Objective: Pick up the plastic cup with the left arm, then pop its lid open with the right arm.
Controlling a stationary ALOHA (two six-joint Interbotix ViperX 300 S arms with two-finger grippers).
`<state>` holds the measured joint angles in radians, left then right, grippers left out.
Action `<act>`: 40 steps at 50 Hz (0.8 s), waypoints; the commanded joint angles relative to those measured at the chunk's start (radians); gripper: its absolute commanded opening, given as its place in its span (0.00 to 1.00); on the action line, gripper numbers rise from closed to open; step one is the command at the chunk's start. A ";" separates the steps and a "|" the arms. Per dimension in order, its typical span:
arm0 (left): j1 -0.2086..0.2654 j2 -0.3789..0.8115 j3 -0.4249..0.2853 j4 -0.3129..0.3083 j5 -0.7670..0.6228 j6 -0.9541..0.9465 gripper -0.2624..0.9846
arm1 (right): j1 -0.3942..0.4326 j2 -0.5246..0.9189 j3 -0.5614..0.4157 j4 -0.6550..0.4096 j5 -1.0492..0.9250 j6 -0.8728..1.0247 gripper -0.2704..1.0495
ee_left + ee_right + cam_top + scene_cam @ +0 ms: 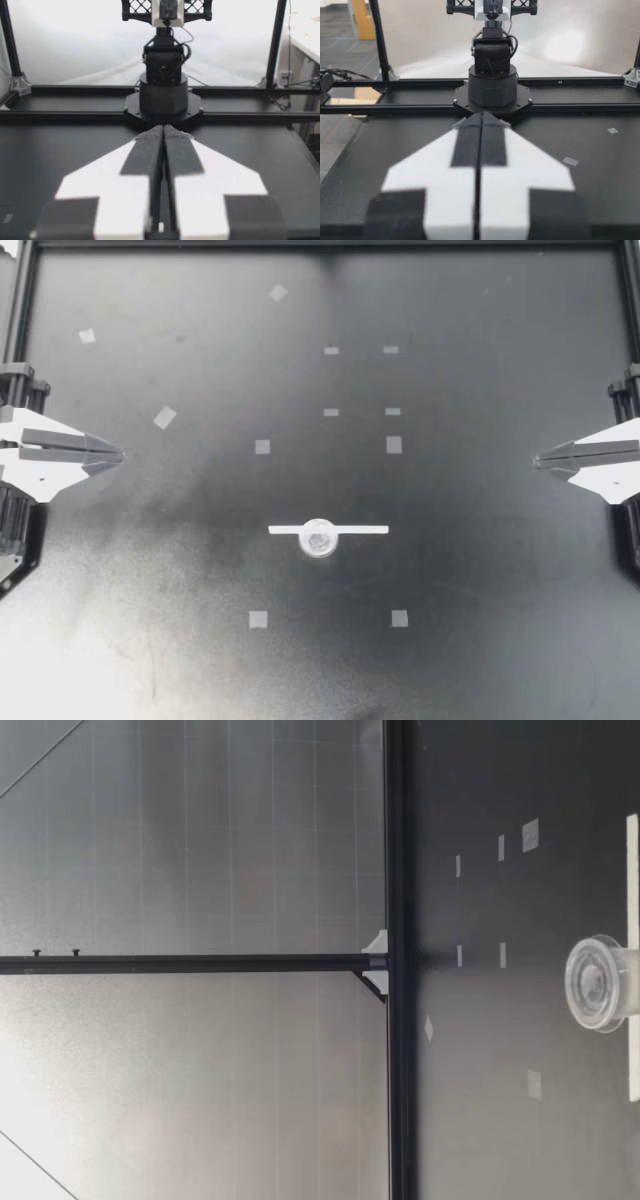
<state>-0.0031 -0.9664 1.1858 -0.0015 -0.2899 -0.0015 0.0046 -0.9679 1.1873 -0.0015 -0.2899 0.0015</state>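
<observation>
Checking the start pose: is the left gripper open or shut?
Shut: the left gripper has its fingers touching at the tips, nothing between them.

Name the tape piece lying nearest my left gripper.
The tilted tape square just ahead of the left gripper; the smaller piece near the table's corner and the long strip lie farther off.

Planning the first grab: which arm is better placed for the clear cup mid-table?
Left, narrowly: the left tool sits slightly nearer the cup than the right tool. Both are shut, out at the sides.
</observation>
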 commanded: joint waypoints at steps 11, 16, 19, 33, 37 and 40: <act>-0.015 0.003 0.074 -0.020 -0.005 -0.023 0.15 | -0.006 0.021 0.069 0.025 0.002 0.052 0.15; -0.015 0.038 0.051 -0.021 -0.002 -0.021 0.15 | -0.006 0.034 0.046 0.025 0.008 0.069 0.15; -0.015 0.072 0.023 -0.020 -0.002 -0.018 0.15 | -0.006 0.051 0.015 0.025 0.035 0.069 0.15; -0.015 0.255 -0.054 -0.020 -0.002 -0.015 0.16 | -0.006 0.262 -0.183 0.025 0.270 0.064 0.15; -0.015 0.291 -0.054 -0.021 -0.002 -0.021 0.19 | -0.006 0.336 -0.215 0.025 0.267 0.066 0.15; -0.015 0.313 -0.054 -0.021 -0.002 -0.023 0.23 | -0.006 0.383 -0.232 0.025 0.265 0.066 0.15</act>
<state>-0.0169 -0.6703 1.1582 -0.0215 -0.2869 -0.0230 0.0031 -0.6259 0.9986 0.0215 -0.0199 0.0675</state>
